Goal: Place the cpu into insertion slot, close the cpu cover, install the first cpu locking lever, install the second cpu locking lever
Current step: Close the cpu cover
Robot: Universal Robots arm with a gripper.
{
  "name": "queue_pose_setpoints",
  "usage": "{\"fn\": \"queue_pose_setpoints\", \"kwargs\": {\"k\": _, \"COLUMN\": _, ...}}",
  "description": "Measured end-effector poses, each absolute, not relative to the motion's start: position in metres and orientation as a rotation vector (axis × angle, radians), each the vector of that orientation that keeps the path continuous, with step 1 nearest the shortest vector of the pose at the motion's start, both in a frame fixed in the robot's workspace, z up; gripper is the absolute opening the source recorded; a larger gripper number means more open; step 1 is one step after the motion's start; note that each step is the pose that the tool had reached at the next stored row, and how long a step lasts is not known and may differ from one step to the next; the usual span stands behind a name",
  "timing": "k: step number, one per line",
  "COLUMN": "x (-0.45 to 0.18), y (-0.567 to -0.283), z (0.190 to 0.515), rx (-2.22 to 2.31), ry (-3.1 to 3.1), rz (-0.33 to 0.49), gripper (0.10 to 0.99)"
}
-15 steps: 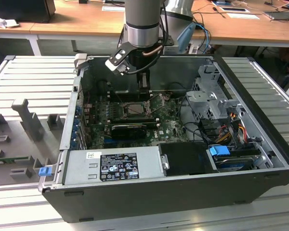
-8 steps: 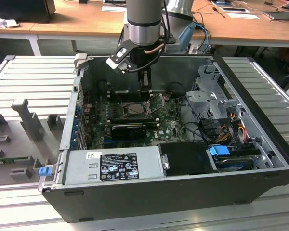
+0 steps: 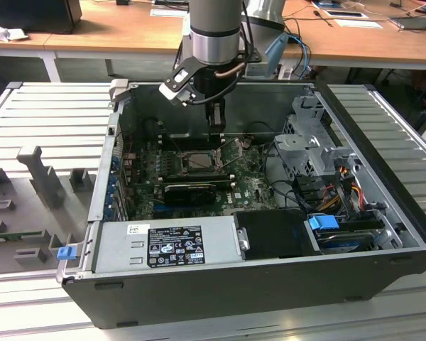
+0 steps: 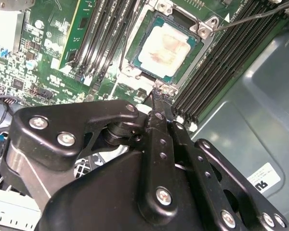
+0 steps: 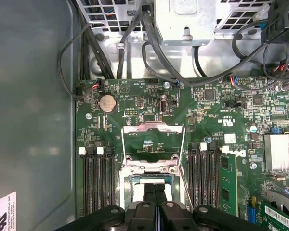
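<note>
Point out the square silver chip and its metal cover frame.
Silver-grey square cpu (image 4: 166,50): second wrist view, centre of its metal top.
Dark-silver windowed cpu cover (image 5: 154,128): first wrist view, on its end bar.

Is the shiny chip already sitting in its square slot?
Yes, the cpu lies flat inside the insertion slot, its silver top facing up.

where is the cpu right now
In the second wrist view the small square silver-grey cpu lies in the black-framed insertion slot on the green motherboard, between two banks of long black memory slots, just past the tool.

The fingers (image 5: 149,198) hide what seems most of the cpu (image 5: 153,179).
</note>
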State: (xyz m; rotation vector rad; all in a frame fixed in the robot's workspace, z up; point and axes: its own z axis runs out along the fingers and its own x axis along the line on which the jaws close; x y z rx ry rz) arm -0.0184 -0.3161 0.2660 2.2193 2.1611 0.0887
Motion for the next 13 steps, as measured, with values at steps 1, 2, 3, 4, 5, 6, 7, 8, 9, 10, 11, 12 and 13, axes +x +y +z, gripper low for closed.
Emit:
{"fn": "queue_pose_setpoints", "kwargs": {"k": 1, "x": -0.0183, "y": -0.3157, "z": 0.2678, "rx": 2.219, "ry": 2.161, "rz": 0.089, "gripper": 0.106}}
{"fn": "queue_pose_setpoints", "kwargs": {"k": 2, "x": -0.0183, "y": -0.3155, "z": 0.2690, "rx": 2.219, "ry": 2.161, "rz": 0.089, "gripper": 0.106}}
{"fn": "queue_pose_setpoints", "kwargs": {"k": 3, "x": -0.0183, "y": -0.3153, "z": 0.2700, "rx": 2.219, "ry": 2.161, "rz": 0.089, "gripper": 0.106}}
{"fn": "queue_pose_setpoints", "kwargs": {"k": 4, "x": -0.0183, "y": -0.3151, "z": 0.2705, "rx": 2.219, "ry": 2.161, "rz": 0.089, "gripper": 0.106}}
{"fn": "queue_pose_setpoints", "kwargs": {"k": 5, "x": -0.0183, "y": -0.3148, "z": 0.2709, "rx": 2.219, "ry": 2.161, "rz": 0.089, "gripper": 0.106}}
{"fn": "queue_pose_setpoints", "kwargs": {"k": 6, "x": -0.0182, "y": -0.3146, "z": 0.2716, "rx": 2.219, "ry": 2.161, "rz": 0.089, "gripper": 0.106}}
{"fn": "queue_pose_setpoints", "kwargs": {"k": 7, "x": -0.0180, "y": -0.3145, "z": 0.2721, "rx": 2.219, "ry": 2.161, "rz": 0.089, "gripper": 0.106}}
{"fn": "queue_pose_setpoints", "kwargs": {"k": 8, "x": -0.0175, "y": -0.3145, "z": 0.2726, "rx": 2.219, "ry": 2.161, "rz": 0.089, "gripper": 0.106}}
{"fn": "queue_pose_setpoints", "kwargs": {"k": 9, "x": -0.0171, "y": -0.3144, "z": 0.2729, "rx": 2.219, "ry": 2.161, "rz": 0.089, "gripper": 0.106}}
{"fn": "queue_pose_setpoints", "kwargs": {"k": 10, "x": -0.0167, "y": -0.3143, "z": 0.2735, "rx": 2.219, "ry": 2.161, "rz": 0.089, "gripper": 0.106}}
{"fn": "queue_pose_setpoints", "kwargs": {"k": 11, "x": -0.0163, "y": -0.3142, "z": 0.2739, "rx": 2.219, "ry": 2.161, "rz": 0.089, "gripper": 0.106}}
{"fn": "queue_pose_setpoints", "kwargs": {"k": 12, "x": -0.0161, "y": -0.3142, "z": 0.2742, "rx": 2.219, "ry": 2.161, "rz": 0.089, "gripper": 0.106}}
{"fn": "queue_pose_setpoints", "kwargs": {"k": 13, "x": -0.0160, "y": -0.3142, "z": 0.2743, "rx": 2.219, "ry": 2.161, "rz": 0.089, "gripper": 0.106}}
